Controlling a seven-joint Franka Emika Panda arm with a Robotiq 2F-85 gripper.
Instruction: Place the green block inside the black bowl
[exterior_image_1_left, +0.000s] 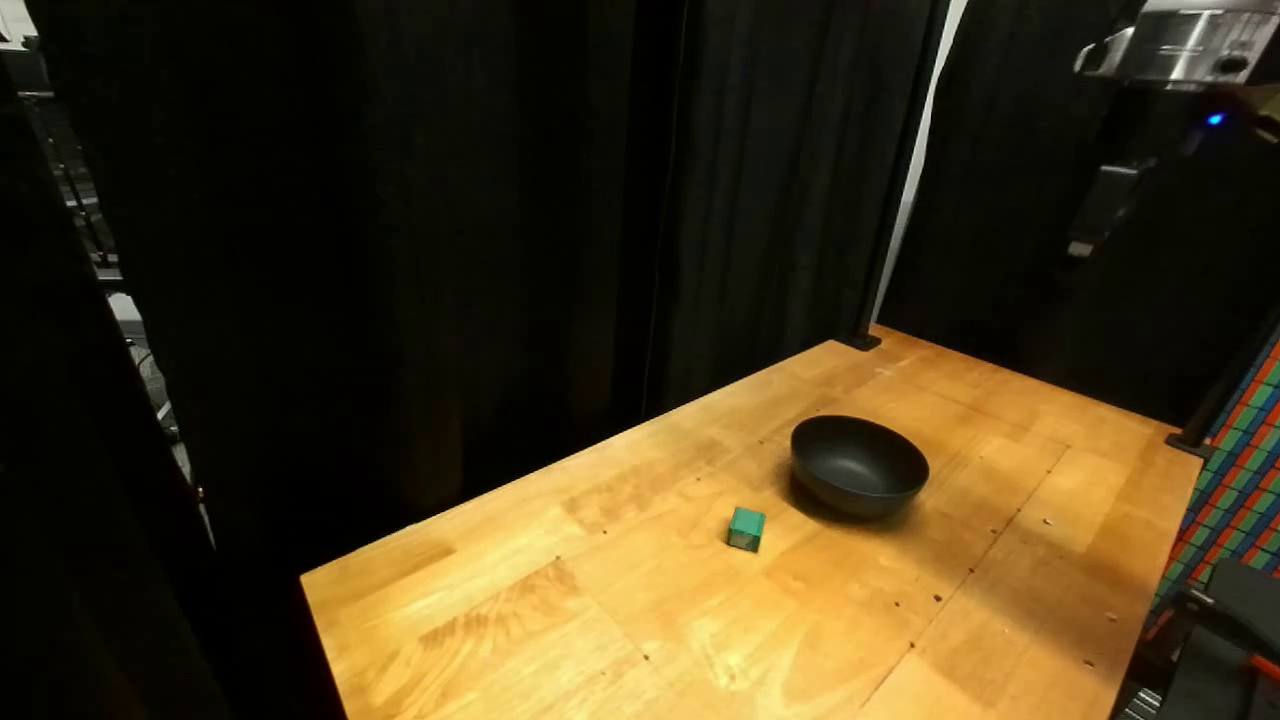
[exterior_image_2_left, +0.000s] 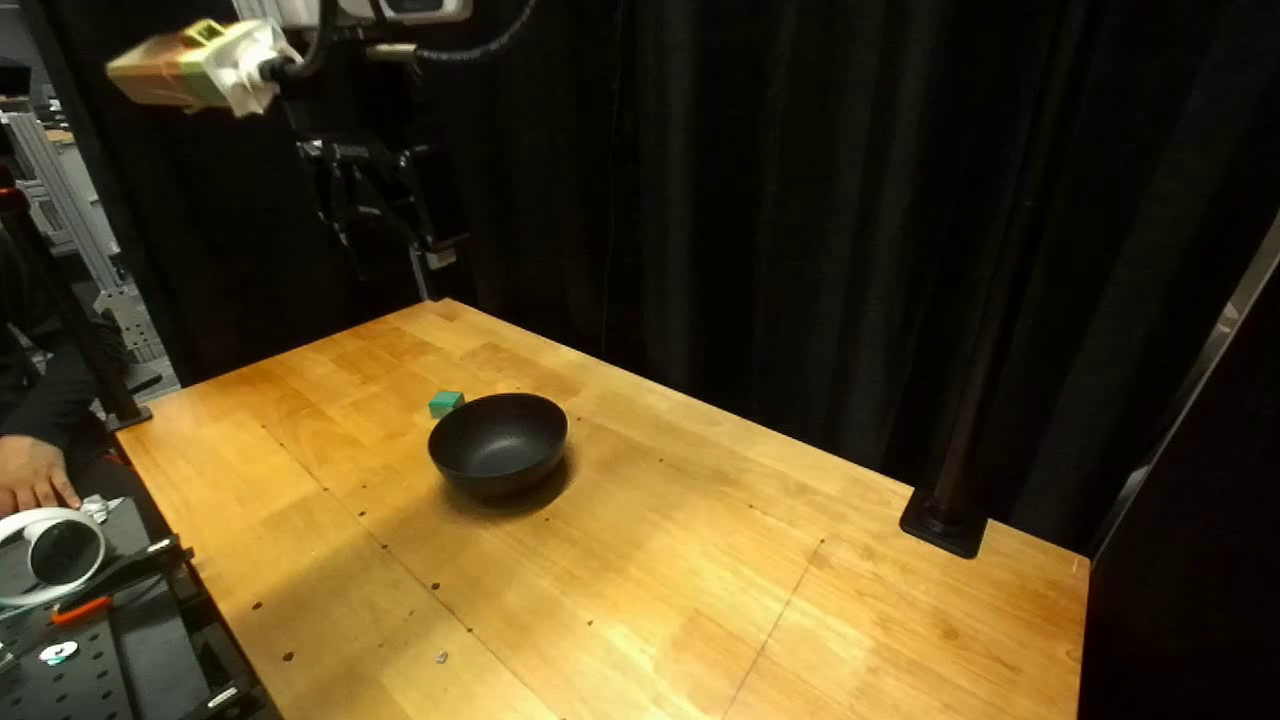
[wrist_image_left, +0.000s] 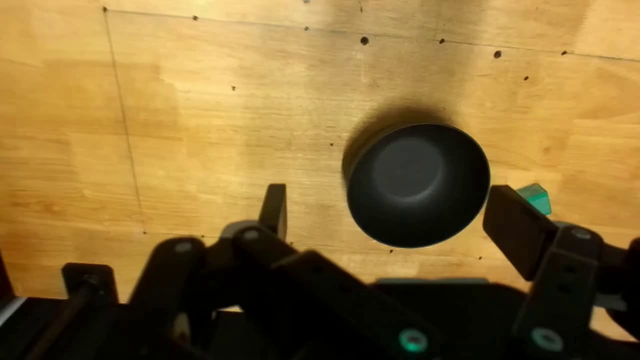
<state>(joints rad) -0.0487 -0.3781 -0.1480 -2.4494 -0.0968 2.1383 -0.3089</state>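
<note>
Resting just outside the bare black bowl is the green block; the gripper gapes wide.

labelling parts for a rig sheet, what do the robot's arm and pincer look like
The visible arm is shiny silver-grey, with a small blue light below. A black cable and a boxy, tan-and-white attachment show in an exterior view. The pincer is black and jointed, with round pivots and flat, blocky fingertips.
</note>
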